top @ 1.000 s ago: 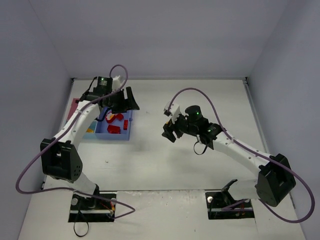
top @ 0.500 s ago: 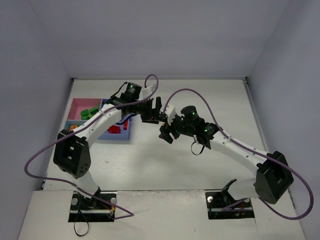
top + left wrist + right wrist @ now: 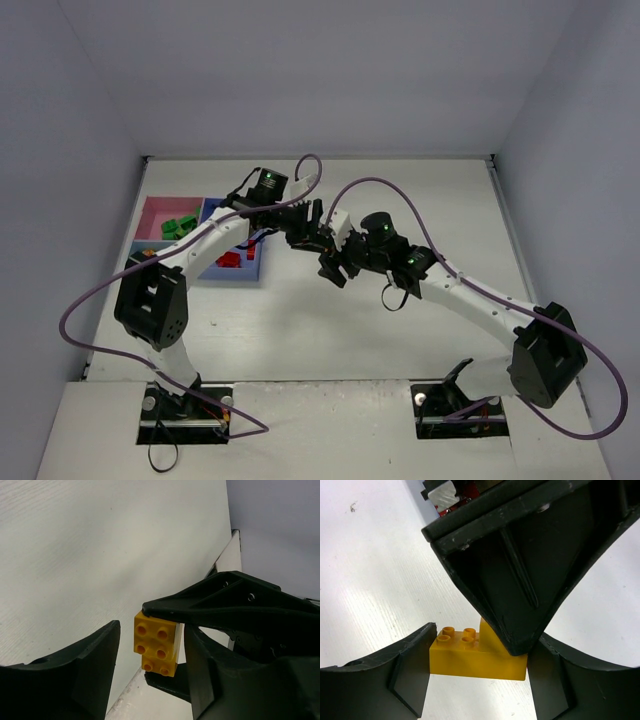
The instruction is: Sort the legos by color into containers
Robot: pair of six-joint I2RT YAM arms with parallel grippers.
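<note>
Yellow lego (image 3: 470, 664) is sitting between both fingers of the right gripper (image 3: 479, 666), which we are clamping on it over the table (image 3: 420, 200), near the containers (image 3: 212, 270). We are holding the left gripper (image 3: 151, 645) parted around the same brick, one finger touching, the other just clear.

The containers (image 3: 152, 210) sat left of centre, legos (image 3: 180, 226) in them. At mid-frame the left gripper (image 3: 310, 232) sat just upper-left of the right gripper (image 3: 335, 262), whose fingers flanked one lego (image 3: 477, 661).
</note>
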